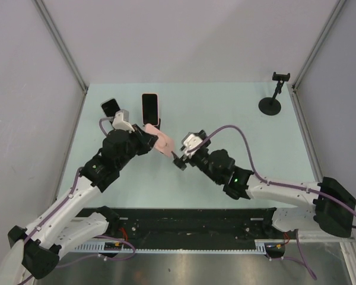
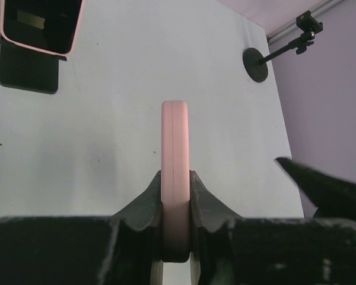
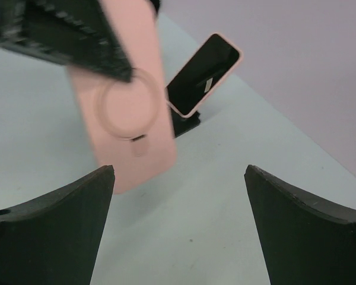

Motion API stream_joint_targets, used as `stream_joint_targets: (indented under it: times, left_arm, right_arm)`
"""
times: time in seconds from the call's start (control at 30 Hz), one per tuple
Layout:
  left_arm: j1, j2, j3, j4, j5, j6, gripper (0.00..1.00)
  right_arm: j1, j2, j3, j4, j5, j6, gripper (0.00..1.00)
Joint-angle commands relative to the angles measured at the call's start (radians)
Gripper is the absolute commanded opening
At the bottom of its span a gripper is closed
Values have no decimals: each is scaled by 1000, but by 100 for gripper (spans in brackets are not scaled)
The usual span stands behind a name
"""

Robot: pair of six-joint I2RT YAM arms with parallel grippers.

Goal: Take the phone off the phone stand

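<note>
Left gripper [image 2: 175, 178] is clamping down on the pink phone [image 2: 175, 130], one finger on each flat face, so from its own wrist camera the phone is showing edge-on and sticking straight out between the jaws. The right gripper [image 3: 179, 169] is sitting just at the phone's 4 o'clock in the top view, with its jaws standing wide apart and nothing between them. It's facing the phone's back, where a round ring is showing on the case.

Biggest thing in the shot is the pale green table [image 1: 237, 148], and both arms are reaching in from 6 o'clock and meeting roughly at its middle. That's where the pink phone is hanging, tilted and well clear of any stand. Its lower edge isn't touching the table.

At about 11 o'clock from the held phone, a second phone [image 1: 150, 107] with a dark screen and a pink rim is leaning back on a black phone stand [image 2: 28, 74]. Further round at 10 o'clock, a third phone [image 1: 110, 108] with a dark screen is peeking out from behind the left arm's wrist. What it's resting on isn't visible.

Smallest bit: over in the 2 o'clock corner of the table, a black clamp mount [image 1: 272, 101] on a round base is standing upright, well apart from everything else.
</note>
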Motion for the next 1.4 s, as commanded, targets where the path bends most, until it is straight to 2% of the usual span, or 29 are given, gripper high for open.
stream_joint_targets:
  times: [0.0,0.13,0.37,0.57,0.7,0.87,0.9,0.97,1.0,1.07,1.1,1.13,1.17,1.23,1.27,1.33,1.37]
  left_arm:
    - [6,-2,66,51,50,-97,0]
    - [5,6,71,48,79,-108,0]
    - [5,4,65,41,117,-122,0]
    - [5,10,62,38,140,-129,0]
    - [5,17,60,38,140,-131,0]
    - [5,37,62,39,188,-137,0]
    - [3,38,62,38,191,-137,0]
    - [5,38,62,39,197,-137,1]
    - [5,38,62,39,197,-134,4]
    - [5,37,65,41,197,-125,12]
    - [5,35,66,39,192,-119,22]
    - [5,34,68,39,186,-112,29]
    - [5,29,72,39,180,-99,42]
    - [6,12,78,38,151,-77,55]
    - [8,3,88,38,151,-50,67]
    - [9,-32,92,38,71,-22,78]
    - [12,-46,97,39,50,12,87]
  right_arm:
    - [134,106,-19,153,114,-168,96]
    - [206,221,-19,290,180,-266,93]
    - [243,422,-19,577,347,-413,87]
    - [257,566,-6,828,436,-580,75]
    - [263,636,11,977,484,-660,58]
    - [266,680,35,1019,498,-686,37]
    - [268,681,37,1025,498,-688,28]
    - [269,684,38,1040,504,-689,19]
    - [271,684,38,1043,505,-686,11]
    - [274,677,38,1046,515,-679,2]
    - [274,674,38,1046,519,-671,0]
    - [277,667,38,1046,525,-668,0]
    - [278,666,38,1048,534,-666,0]
    - [281,660,38,1042,548,-659,0]
    - [282,652,38,1036,559,-654,0]
    - [280,634,37,987,564,-616,0]
    - [280,614,37,965,567,-599,0]
